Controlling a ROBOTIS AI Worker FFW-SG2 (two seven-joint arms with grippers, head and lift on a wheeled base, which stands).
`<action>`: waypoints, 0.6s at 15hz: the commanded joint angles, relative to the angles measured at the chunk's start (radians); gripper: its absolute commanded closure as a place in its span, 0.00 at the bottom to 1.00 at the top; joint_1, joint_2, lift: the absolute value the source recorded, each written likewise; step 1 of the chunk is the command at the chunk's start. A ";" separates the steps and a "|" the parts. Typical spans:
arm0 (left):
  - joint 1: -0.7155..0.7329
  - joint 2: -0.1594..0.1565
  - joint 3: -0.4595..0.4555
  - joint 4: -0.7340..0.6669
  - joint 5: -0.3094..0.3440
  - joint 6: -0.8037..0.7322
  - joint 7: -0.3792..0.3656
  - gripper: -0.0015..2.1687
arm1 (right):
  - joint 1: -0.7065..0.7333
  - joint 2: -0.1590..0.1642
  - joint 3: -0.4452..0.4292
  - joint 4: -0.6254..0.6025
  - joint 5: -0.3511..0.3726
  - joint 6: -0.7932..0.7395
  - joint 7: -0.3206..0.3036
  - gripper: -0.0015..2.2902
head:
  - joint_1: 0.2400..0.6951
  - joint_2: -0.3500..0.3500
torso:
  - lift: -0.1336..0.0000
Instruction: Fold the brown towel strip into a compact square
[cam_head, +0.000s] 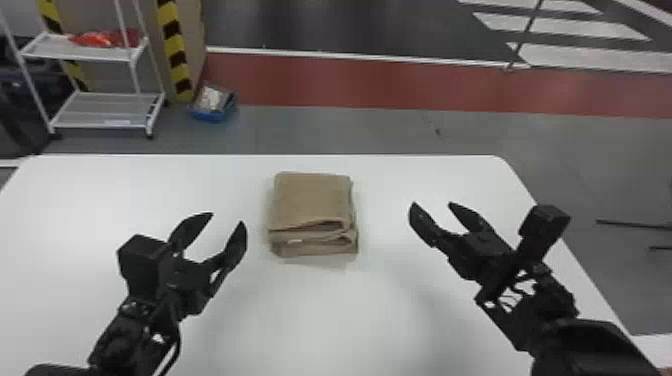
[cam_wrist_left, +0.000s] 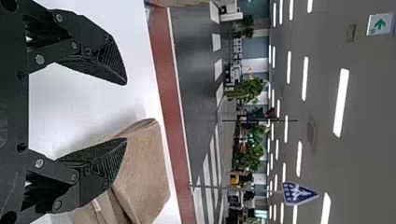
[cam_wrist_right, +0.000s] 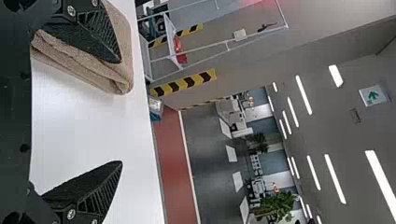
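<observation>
The brown towel (cam_head: 312, 200) lies folded in a squarish, layered stack near the table's far side, its folds showing along the near edge with a small white tag. My left gripper (cam_head: 229, 218) stands open to the left of it, apart from it. To its right, also apart, my right gripper (cam_head: 431, 204) is open too. In the left wrist view the left gripper (cam_wrist_left: 126, 112) has nothing between its fingers, and the towel (cam_wrist_left: 144, 172) shows behind one of them. The right wrist view has the right gripper (cam_wrist_right: 121, 112) spread wide, with the towel (cam_wrist_right: 122, 70) partly behind one finger.
The white table (cam_head: 320, 310) extends around the towel, with its far edge just beyond it. On the floor past the table are a white wire shelf (cam_head: 100, 110) and a blue bin (cam_head: 212, 116) at the back left.
</observation>
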 joint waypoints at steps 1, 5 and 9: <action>0.000 0.000 0.012 -0.001 0.003 -0.018 0.011 0.25 | -0.041 0.002 0.002 0.044 0.014 0.026 0.025 0.09 | 1.00 0.34 | 0.19; 0.000 -0.002 0.029 -0.001 0.009 -0.070 0.057 0.25 | -0.076 0.007 0.013 0.058 0.016 0.076 0.078 0.43 | 1.00 0.38 | 0.19; -0.035 -0.002 0.041 0.005 0.043 0.001 0.069 0.69 | -0.242 0.008 0.096 0.236 0.071 0.097 0.127 0.84 | 1.00 0.44 | 0.19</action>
